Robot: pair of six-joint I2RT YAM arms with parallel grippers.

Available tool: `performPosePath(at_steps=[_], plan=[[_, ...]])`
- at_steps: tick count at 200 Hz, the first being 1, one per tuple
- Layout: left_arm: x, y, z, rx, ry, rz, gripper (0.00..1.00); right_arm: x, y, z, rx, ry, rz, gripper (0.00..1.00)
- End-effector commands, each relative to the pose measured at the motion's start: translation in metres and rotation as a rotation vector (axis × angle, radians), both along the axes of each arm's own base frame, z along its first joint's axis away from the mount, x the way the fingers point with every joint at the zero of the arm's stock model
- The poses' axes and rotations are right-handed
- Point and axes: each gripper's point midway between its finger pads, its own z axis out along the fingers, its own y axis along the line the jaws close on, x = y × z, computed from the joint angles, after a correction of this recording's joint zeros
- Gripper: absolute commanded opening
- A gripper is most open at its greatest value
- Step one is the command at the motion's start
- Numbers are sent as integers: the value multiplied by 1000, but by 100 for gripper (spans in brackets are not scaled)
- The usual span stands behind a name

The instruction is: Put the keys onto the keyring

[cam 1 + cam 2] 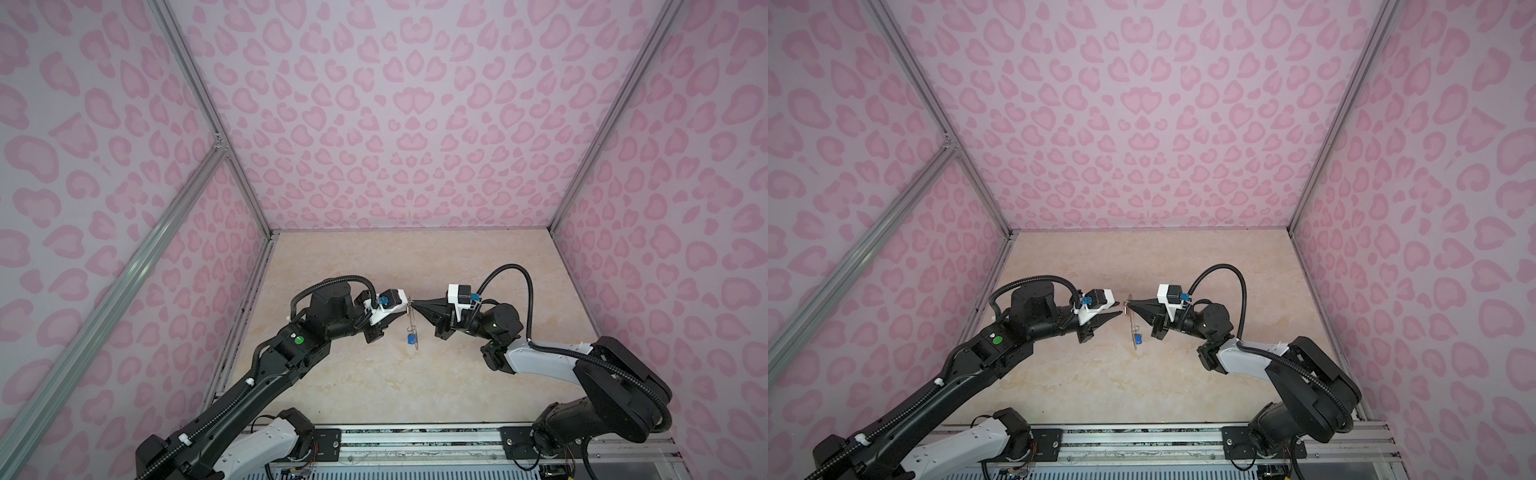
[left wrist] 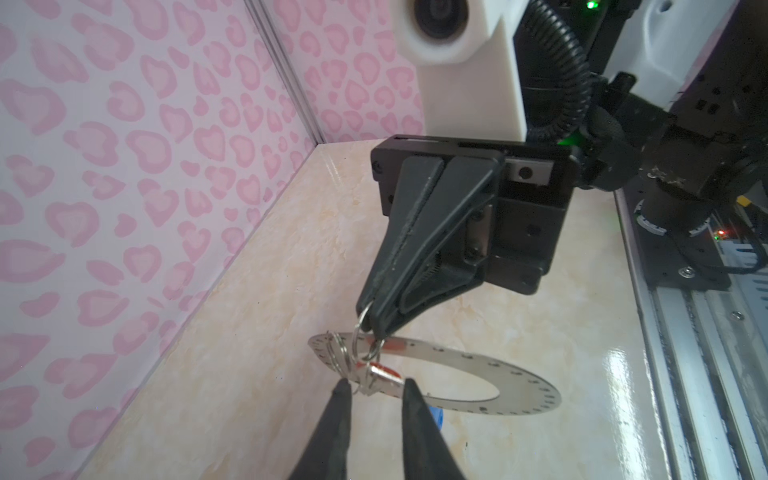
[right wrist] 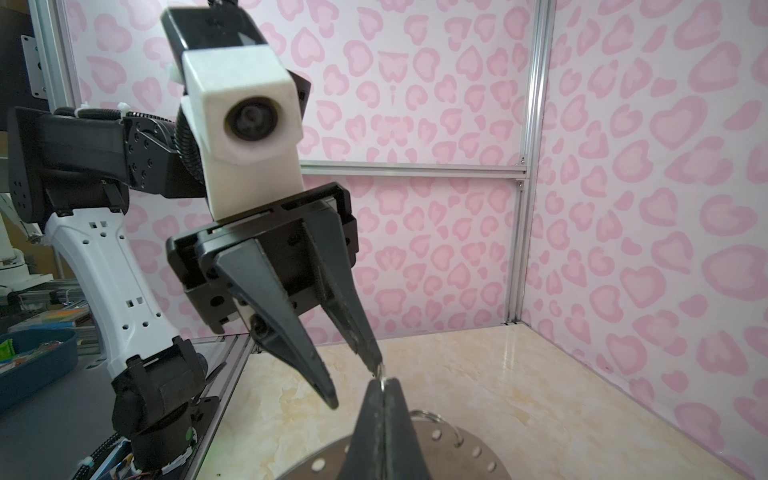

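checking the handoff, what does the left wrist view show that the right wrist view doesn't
Only the left wrist view: the red-tagged key just beyond the fingertips of the open left gripper, a bit of the blue tag, and the wide central hole of the keyring. Only the right wrist view: the left gripper seen head-on, and a blue bin beyond the table. Both: the right gripper shut on a wire loop at the keyring's edge.

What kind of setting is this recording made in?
Probably a lab robot cell: pink-patterned walls in aluminium framing box in a marble-look tabletop; left arm and right arm sit on a rail.
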Motion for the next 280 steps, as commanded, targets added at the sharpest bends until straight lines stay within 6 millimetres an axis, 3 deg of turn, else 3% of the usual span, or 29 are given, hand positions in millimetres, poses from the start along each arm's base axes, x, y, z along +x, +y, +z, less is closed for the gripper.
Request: performPosePath(at_steps=[1,137,200,280], plan=[[-9,-6,5,-9,3,-73,22,-6,0,6,8,-40,18,0],[0,2,6,-9,11,-14,22,-13,1,2,-23,-78,40,0],[-4,-5,5,-18,39,-65,23,-15,3,1,-35,-85,57,0],[-8,-7,3,-13,39,-91,8,-19,7,0,-42,-92,78,0]])
